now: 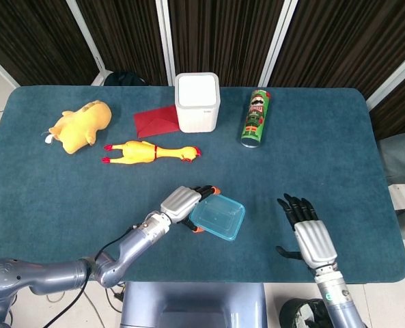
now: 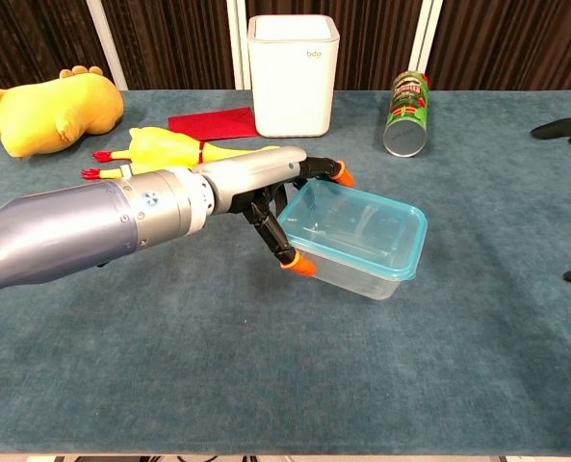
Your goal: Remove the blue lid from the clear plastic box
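Observation:
The clear plastic box [image 1: 218, 217] [image 2: 357, 252] with its blue lid [image 2: 364, 219] on top sits near the table's front middle, slightly tilted. My left hand [image 1: 183, 202] [image 2: 266, 183] grips its left end, with orange-tipped fingers [image 2: 296, 264] around the side and the far corner. My right hand [image 1: 309, 233] hovers to the right of the box, apart from it, fingers spread and holding nothing. In the chest view only its dark fingertips [image 2: 562, 127] show at the right edge.
At the back stands a white bin [image 1: 197, 102] and a green can [image 1: 255, 117] lies on its side. A red cloth [image 1: 154, 121], a rubber chicken [image 1: 151, 152] and a yellow plush toy [image 1: 79, 126] lie to the left. The blue table's front edge [image 1: 257, 279] is close to both hands.

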You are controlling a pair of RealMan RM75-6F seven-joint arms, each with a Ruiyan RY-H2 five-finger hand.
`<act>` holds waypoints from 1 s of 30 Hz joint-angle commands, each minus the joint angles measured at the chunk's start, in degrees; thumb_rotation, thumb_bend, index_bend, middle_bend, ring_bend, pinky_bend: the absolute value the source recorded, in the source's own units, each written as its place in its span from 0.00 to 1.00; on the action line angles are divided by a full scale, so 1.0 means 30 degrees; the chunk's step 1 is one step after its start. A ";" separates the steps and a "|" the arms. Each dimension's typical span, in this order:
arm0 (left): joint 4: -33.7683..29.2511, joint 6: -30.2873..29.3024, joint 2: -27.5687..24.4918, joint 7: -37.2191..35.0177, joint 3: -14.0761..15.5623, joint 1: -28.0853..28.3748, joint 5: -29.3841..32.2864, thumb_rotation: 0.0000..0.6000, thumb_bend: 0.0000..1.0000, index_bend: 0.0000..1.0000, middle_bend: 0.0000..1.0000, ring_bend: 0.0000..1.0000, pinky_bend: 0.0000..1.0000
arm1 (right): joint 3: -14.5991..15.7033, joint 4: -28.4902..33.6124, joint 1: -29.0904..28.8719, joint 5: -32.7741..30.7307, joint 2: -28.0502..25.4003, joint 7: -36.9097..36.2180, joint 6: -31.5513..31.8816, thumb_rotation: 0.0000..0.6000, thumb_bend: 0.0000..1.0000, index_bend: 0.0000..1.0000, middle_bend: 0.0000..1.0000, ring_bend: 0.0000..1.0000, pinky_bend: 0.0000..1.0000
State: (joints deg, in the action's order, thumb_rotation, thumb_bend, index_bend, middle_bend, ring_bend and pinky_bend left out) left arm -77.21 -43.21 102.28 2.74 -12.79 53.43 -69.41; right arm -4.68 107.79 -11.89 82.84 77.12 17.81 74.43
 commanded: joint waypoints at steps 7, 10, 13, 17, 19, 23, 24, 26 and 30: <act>-0.0014 0.0377 0.0357 0.1306 0.0532 0.0210 0.0903 1.00 0.22 0.26 0.30 0.30 0.44 | -0.0042 0.0170 -0.0127 -0.1258 0.1265 0.1034 0.0007 1.00 0.22 0.00 0.00 0.00 0.00; 0.0258 0.0395 0.0634 0.1395 0.0614 0.0233 0.1057 1.00 0.22 0.26 0.30 0.30 0.44 | 0.0020 0.0114 -0.0148 -0.1389 0.1400 0.1047 -0.0020 1.00 0.22 0.00 0.00 0.00 0.00; 0.0575 0.0413 0.0930 0.1504 0.0669 0.0297 0.1148 1.00 0.22 0.26 0.30 0.30 0.44 | 0.0128 0.0036 -0.0195 -0.1377 0.1556 0.1126 -0.0040 1.00 0.22 0.00 0.00 0.00 0.00; 0.0930 0.0225 0.1382 0.1566 0.0605 0.0288 0.1356 1.00 0.22 0.26 0.29 0.30 0.44 | 0.0311 -0.0050 -0.0226 -0.1423 0.1898 0.1271 -0.0066 1.00 0.22 0.00 0.00 0.00 0.00; 0.0985 0.0201 0.1565 0.1581 0.0511 0.0300 0.1560 1.00 0.22 0.26 0.29 0.30 0.44 | 0.0358 -0.0129 -0.0253 -0.1556 0.2150 0.1422 -0.0088 1.00 0.22 0.00 0.00 0.00 0.00; 0.0973 0.0257 0.1680 0.1749 0.0406 0.0416 0.1746 1.00 0.22 0.26 0.30 0.30 0.44 | 0.0331 -0.0206 -0.0363 -0.1830 0.2704 0.1812 -0.0110 1.00 0.22 0.00 0.00 0.00 0.00; 0.0944 0.0290 0.1676 0.1789 0.0384 0.0451 0.1779 1.00 0.22 0.26 0.30 0.30 0.44 | 0.0299 -0.0179 -0.0389 -0.1945 0.2877 0.1938 -0.0098 1.00 0.22 0.00 0.00 0.00 0.00; 0.0885 0.0320 0.1658 0.1856 0.0362 0.0497 0.1813 1.00 0.22 0.26 0.30 0.30 0.44 | 0.0224 -0.0078 -0.0445 -0.2156 0.3228 0.2175 -0.0069 1.00 0.22 0.00 0.00 0.00 0.00; 0.0750 0.0422 0.1563 0.1978 0.0293 0.0587 0.1955 1.00 0.22 0.26 0.30 0.30 0.44 | 0.0125 0.0093 -0.0532 -0.2482 0.3909 0.2612 0.0016 1.00 0.22 0.00 0.00 0.00 0.00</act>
State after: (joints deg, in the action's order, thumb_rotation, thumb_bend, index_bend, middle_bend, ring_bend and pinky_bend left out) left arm -74.90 -41.99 107.02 8.62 -11.86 55.14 -63.61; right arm -4.16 107.84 -13.35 75.80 88.25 25.17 74.36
